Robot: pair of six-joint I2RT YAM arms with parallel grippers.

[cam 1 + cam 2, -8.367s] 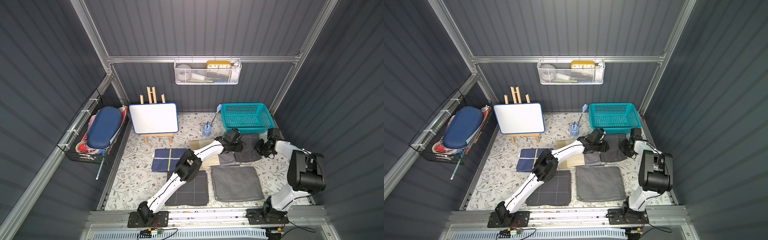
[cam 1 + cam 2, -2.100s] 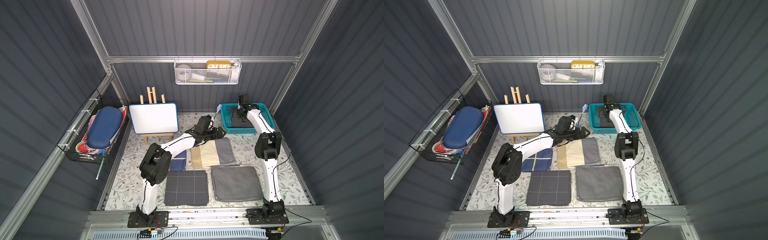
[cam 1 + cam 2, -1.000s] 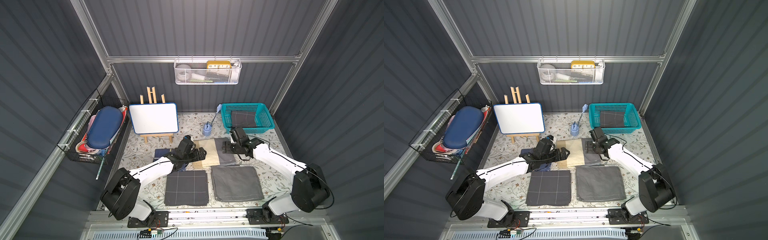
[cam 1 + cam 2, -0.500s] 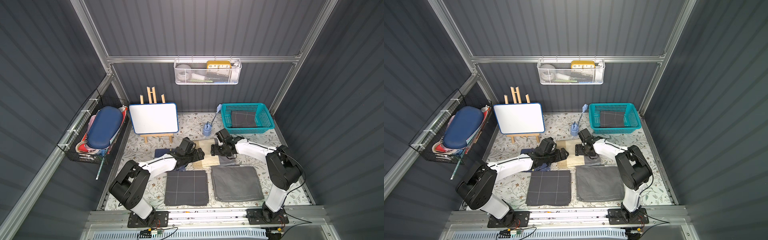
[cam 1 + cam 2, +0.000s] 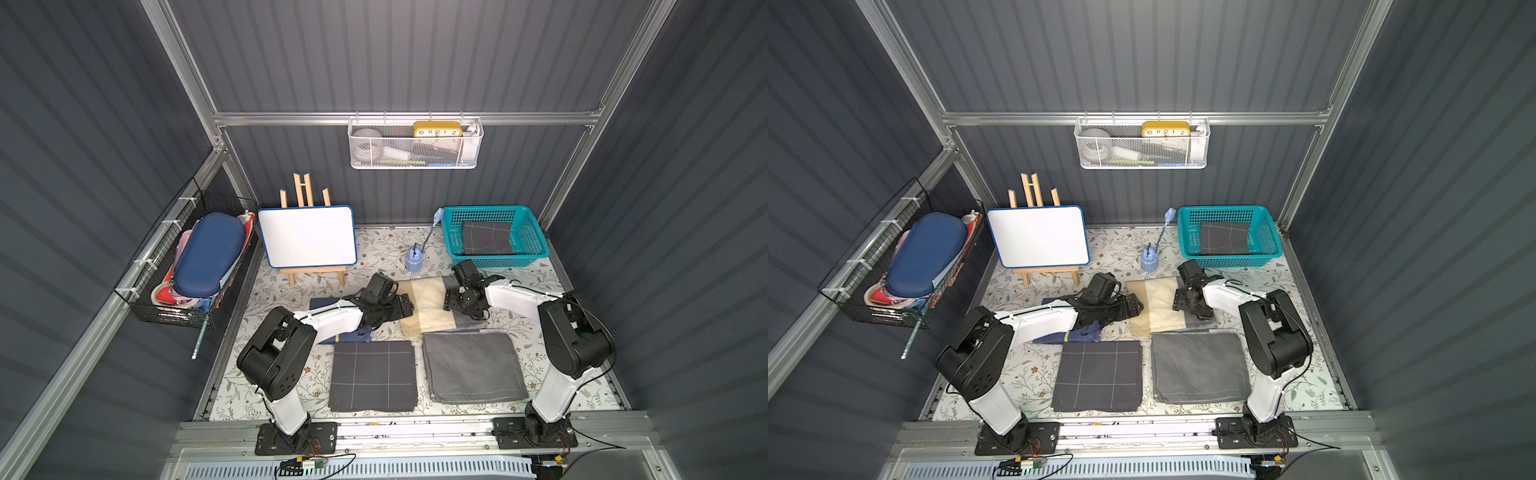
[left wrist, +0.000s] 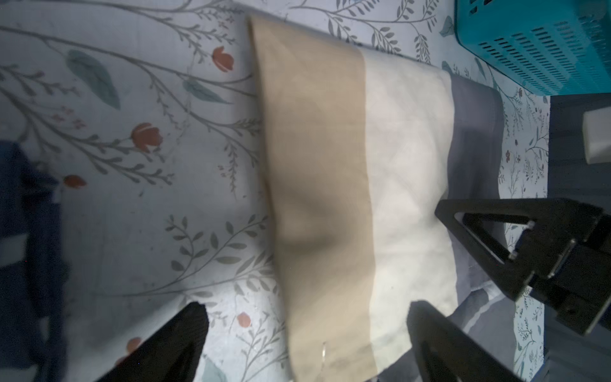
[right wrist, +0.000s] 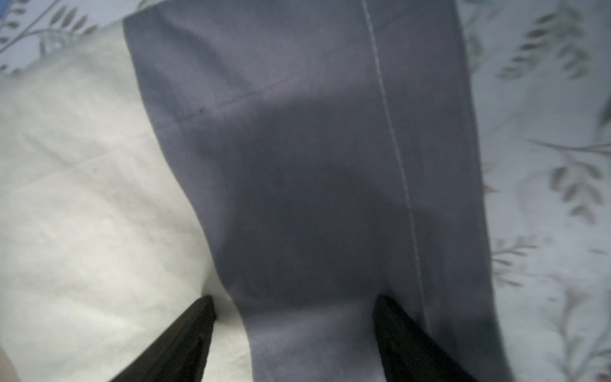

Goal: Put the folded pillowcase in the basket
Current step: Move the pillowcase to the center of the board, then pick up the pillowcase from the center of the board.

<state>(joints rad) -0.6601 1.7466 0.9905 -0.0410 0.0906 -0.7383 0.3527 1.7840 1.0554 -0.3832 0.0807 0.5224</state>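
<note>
Floral surface (image 5: pixel 374 253), grey-walled booth. L tool (image 6: pixel 305 309) & R tool (image 7: pixel 292 306) jaws apart over tan/grey pillowcase (image 5: pixel 428 307). Teal basket (image 5: pixel 498 262) beyond R tool, empty earlier, now holds checked pillowcase (image 5: pixel 486 239).

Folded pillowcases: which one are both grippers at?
The tan, cream and grey banded pillowcase, mid-table. Others: plain grey pillowcase, navy pillowcase, dark grid-lined pillowcases.
</note>
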